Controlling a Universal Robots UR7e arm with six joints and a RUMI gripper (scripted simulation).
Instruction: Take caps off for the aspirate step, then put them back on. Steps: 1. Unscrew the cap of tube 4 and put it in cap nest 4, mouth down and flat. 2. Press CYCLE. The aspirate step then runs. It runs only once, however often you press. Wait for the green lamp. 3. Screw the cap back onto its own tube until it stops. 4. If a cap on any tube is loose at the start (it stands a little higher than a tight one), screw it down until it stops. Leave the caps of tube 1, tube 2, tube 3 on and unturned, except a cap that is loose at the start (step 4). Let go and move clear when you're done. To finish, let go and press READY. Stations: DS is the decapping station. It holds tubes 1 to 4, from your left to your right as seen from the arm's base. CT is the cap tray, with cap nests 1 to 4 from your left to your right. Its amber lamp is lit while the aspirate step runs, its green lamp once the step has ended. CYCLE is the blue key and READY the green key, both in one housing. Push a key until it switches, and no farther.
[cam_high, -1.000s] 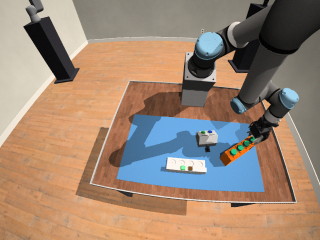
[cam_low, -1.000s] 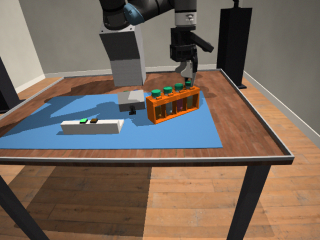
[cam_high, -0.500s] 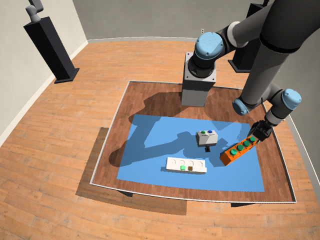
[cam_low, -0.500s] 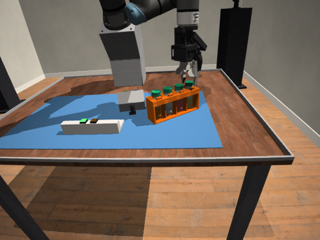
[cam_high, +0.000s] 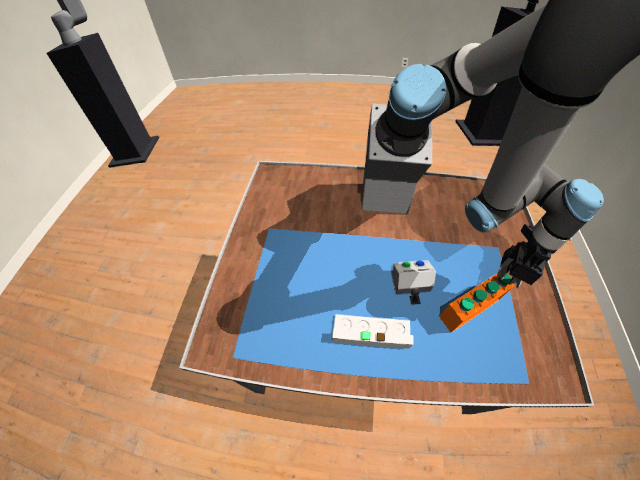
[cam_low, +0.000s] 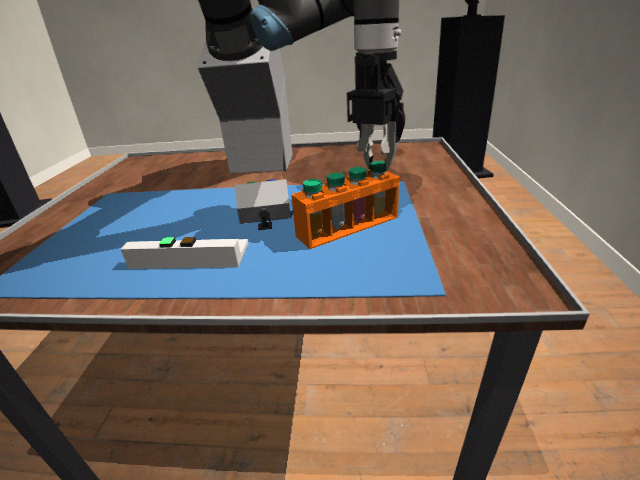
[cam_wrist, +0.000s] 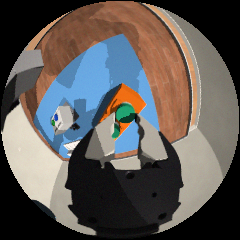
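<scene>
End effector (cam_high: 509, 280) (cam_low: 380, 163) (cam_wrist: 125, 113) pointing down, fingers closed on the end green cap (cam_high: 506, 279) (cam_low: 377, 166) (cam_wrist: 125, 113), which faces up at right of the top frame. Its orange rack (cam_high: 450, 320) (cam_low: 302, 223) (cam_wrist: 131, 95) runs lengthwise from lower left to upper right there, the wrist (cam_high: 552, 233) (cam_low: 376, 37) above.

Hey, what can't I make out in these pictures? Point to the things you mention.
- Cap nests: exterior view, hidden behind the cap tray's (cam_high: 338, 336) (cam_low: 180, 257) (cam_wrist: 71, 145) wall.
- Two of the green caps: wrist view, hidden by the gripper (cam_high: 510, 282) (cam_low: 378, 164) (cam_wrist: 125, 113).
- Upper arm: exterior view, cut off by the top edge.
- Lettering on the key housing (cam_high: 415, 281) (cam_low: 262, 198) (cam_wrist: 64, 119): top view, too small.
</scene>
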